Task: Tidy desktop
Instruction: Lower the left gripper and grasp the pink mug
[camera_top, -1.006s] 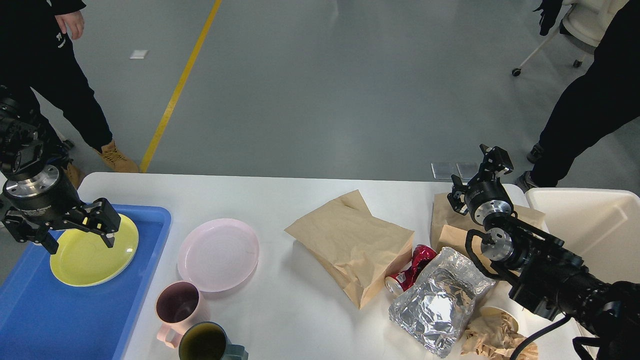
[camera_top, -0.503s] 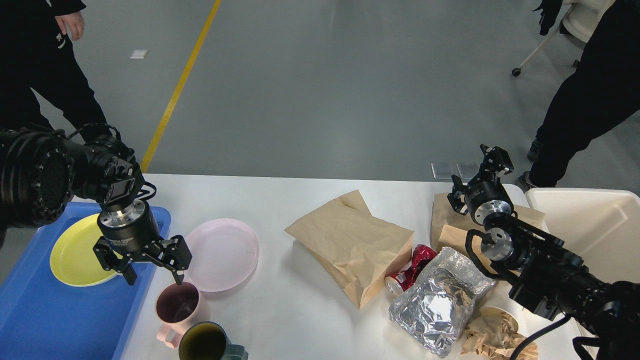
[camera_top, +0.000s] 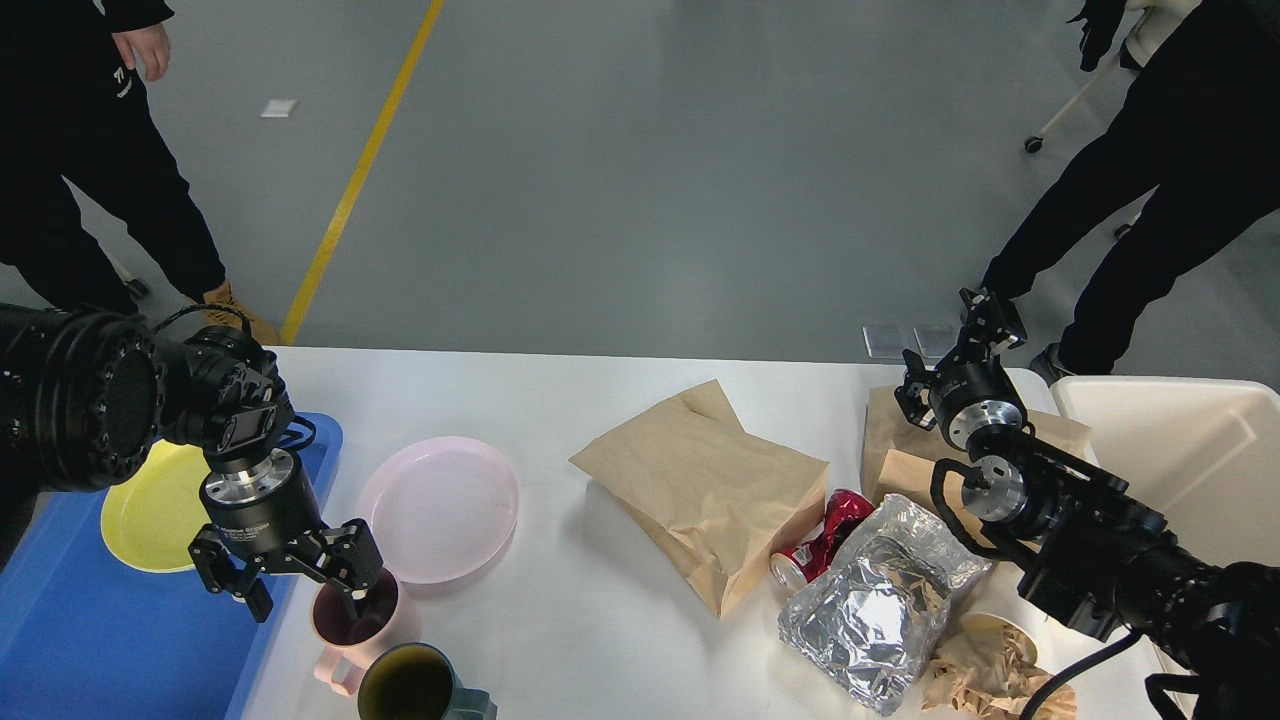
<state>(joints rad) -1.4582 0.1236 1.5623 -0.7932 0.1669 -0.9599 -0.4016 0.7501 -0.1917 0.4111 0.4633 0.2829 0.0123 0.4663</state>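
**Left gripper at pink mug — right arm idle**

The desktop (camera_top: 600, 640) filled the lower half of the view; its far edge met grey floor. A blue tray (camera_top: 90, 640) overhung its left end and a cream-white bin (camera_top: 1180, 440) stood at its right end. Bare room lay along the far edge and between the pink plate (camera_top: 440, 505) and the brown paper bag (camera_top: 700, 490). The right side was crowded: a crushed red can (camera_top: 835, 520), a foil bag (camera_top: 870, 610), crumpled paper (camera_top: 980, 670) and a second bag (camera_top: 885, 445).

Since half a second ago the left gripper (camera_top: 305, 590) had dropped lower — fingers apart, one finger (camera_top: 355, 578) at the rim of the pink mug (camera_top: 350, 620), the other over the tray edge. More of the yellow plate (camera_top: 150, 520) was hidden behind the arm. The dark green mug (camera_top: 410, 685) sat just in front of the pink one.

The right gripper (camera_top: 965, 340) had not moved; its fingers were apart.

The can's white lettering and the print on the left wrist were illegible.
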